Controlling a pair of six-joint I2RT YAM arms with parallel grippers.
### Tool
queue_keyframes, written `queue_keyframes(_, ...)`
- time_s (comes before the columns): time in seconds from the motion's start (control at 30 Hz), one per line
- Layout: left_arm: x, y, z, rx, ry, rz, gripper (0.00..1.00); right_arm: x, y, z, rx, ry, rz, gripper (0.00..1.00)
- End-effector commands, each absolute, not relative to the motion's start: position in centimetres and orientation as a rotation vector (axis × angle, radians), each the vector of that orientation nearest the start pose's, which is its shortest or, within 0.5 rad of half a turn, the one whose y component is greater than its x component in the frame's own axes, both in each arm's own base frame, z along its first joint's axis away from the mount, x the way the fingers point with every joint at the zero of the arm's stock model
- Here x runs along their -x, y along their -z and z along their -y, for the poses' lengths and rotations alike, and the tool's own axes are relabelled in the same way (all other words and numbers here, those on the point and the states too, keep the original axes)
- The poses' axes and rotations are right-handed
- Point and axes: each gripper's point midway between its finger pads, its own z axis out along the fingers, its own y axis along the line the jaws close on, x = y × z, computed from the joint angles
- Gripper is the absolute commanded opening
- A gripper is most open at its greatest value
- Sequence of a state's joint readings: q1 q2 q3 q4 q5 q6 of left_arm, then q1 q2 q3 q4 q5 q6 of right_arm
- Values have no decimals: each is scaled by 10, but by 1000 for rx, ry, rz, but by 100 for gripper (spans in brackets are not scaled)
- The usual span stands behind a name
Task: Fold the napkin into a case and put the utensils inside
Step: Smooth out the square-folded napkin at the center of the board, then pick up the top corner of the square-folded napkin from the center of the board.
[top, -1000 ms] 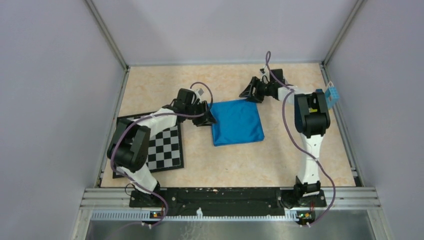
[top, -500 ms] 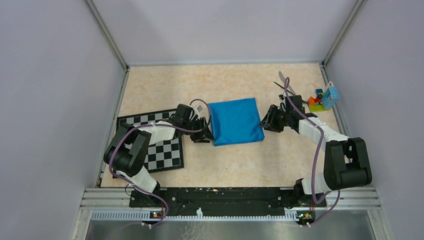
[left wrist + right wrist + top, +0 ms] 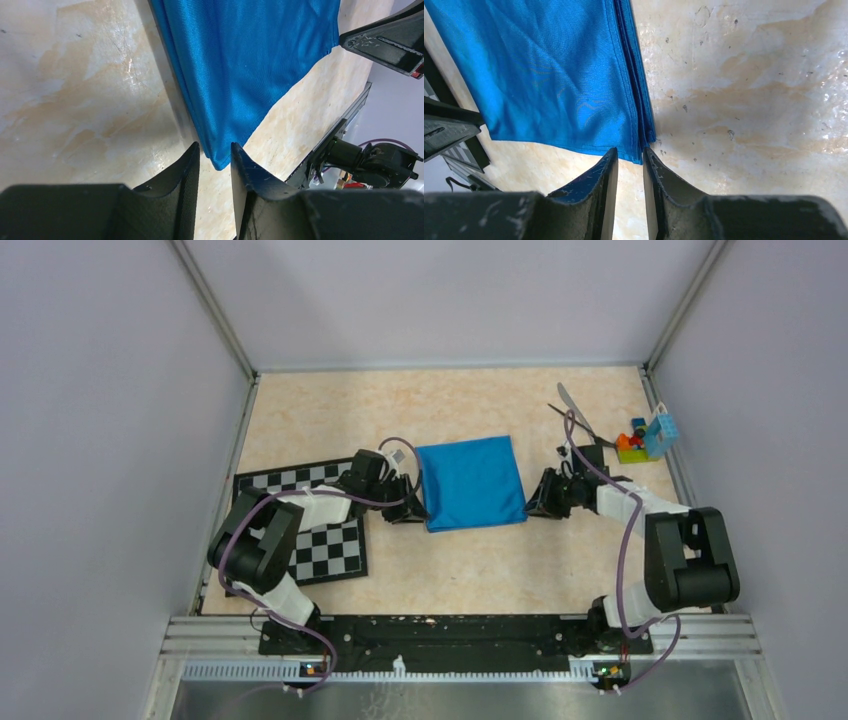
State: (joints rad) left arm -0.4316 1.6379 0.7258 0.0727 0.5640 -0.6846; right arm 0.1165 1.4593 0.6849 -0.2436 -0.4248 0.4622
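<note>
This is a robotics lab test cell: a marble-patterned table (image 3: 480, 570) is boxed in by plain grey walls (image 3: 100, 440) held in aluminium frame posts (image 3: 215, 310). A left arm (image 3: 262, 540) and a right arm (image 3: 685, 560), trailing purple cables (image 3: 625, 560), are bolted to a metal rail (image 3: 460, 632) at the near edge. A chessboard (image 3: 330, 540) and toy blocks (image 3: 632, 440) lie about as staged props.

No text, label, brand mark, number or sign can be read on anything shown in the three views.
</note>
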Motion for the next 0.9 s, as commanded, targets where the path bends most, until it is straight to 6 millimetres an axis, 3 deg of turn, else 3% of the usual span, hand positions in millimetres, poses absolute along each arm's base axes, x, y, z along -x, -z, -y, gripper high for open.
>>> queue_keyframes(0.0,-276,-52,256,22,1162,-2534,34,-293,-36,-125,-254,-777,-2588,25)
queue_keyframes(0.33,-277,-54,256,19,1159,-2531,29,-295,-35,-126,-250,-784,-2590,23)
queue_keyframes(0.5,-278,-54,254,28,1140,-2529,28,-296,-39,-126,-237,-784,-2574,10)
queue_keyframes(0.63,-278,-54,254,33,1135,-2534,30,-298,-46,-126,-224,-783,-2558,8)
queue_keyframes(0.7,-278,-53,253,35,1131,-2539,31,-298,-51,-126,-212,-788,-2545,0)
queue_keyframes(0.87,-277,-47,253,47,1120,-2560,28,-298,-64,-134,-168,-850,-2507,0)
